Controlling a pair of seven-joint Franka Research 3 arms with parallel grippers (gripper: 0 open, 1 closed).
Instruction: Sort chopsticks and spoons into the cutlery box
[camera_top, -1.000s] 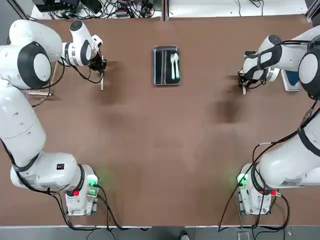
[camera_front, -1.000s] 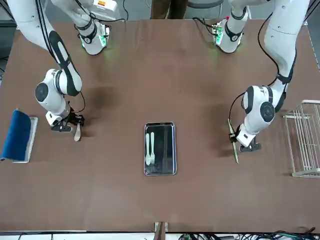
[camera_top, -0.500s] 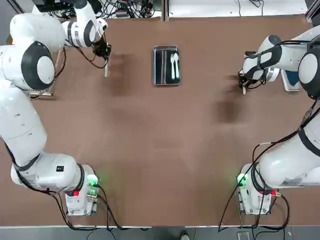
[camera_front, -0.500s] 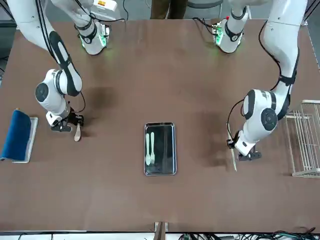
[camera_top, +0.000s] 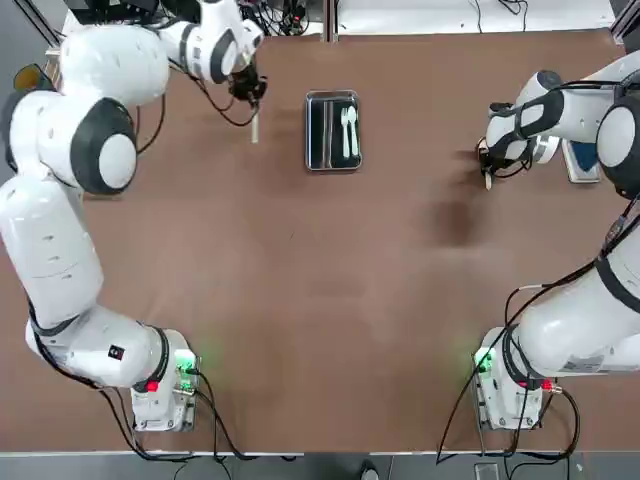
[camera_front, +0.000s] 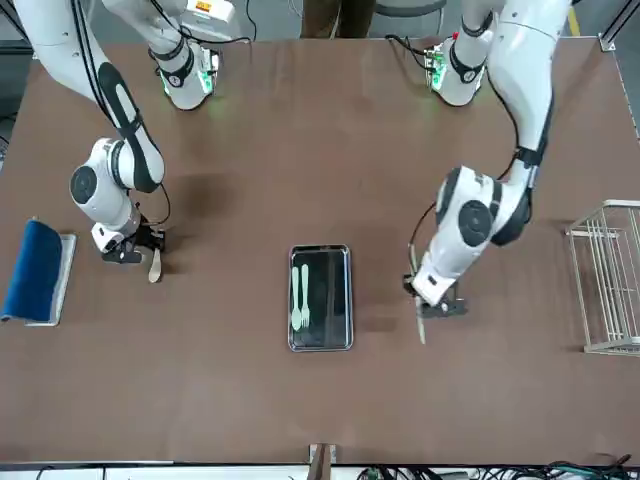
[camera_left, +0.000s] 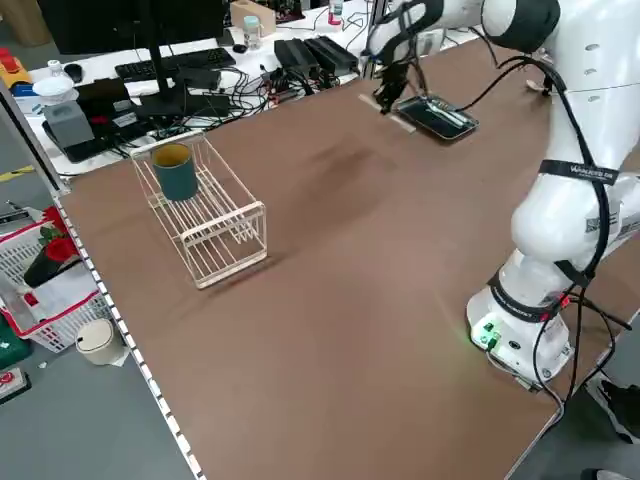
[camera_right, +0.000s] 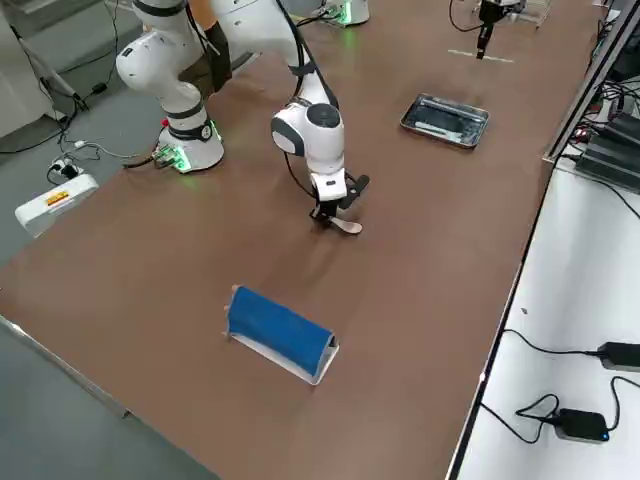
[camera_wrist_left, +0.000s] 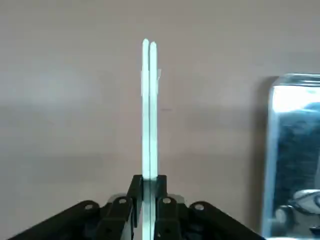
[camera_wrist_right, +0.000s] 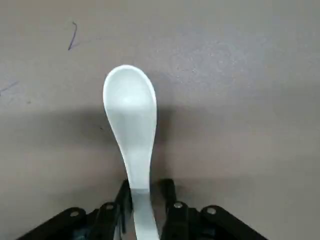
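Observation:
The cutlery box (camera_top: 320, 130) is a shiny metal tray at the table's far middle, with a white spoon and a white fork lying in one compartment. Just to its left, my left gripper (camera_top: 250, 92) is shut on a pair of pale chopsticks (camera_wrist_left: 149, 110), held above the table and pointing along the box's length (camera_front: 420, 325). At the far right my right gripper (camera_top: 487, 162) is holding a second spoon (camera_wrist_right: 131, 110) above the table. Its fingers (camera_wrist_right: 167, 192) are closed on the handle.
A white wire rack (camera_front: 608, 290) holding a teal cup (camera_left: 178, 172) stands at the table's left edge. A blue-topped holder (camera_front: 38, 270) lies at the right edge, beyond the right gripper. Cables and keyboards sit on the bench behind the far edge.
My left arm has carried the chopsticks from the far left towards the cutlery box. The right gripper has kept its hold on the spoon's handle.

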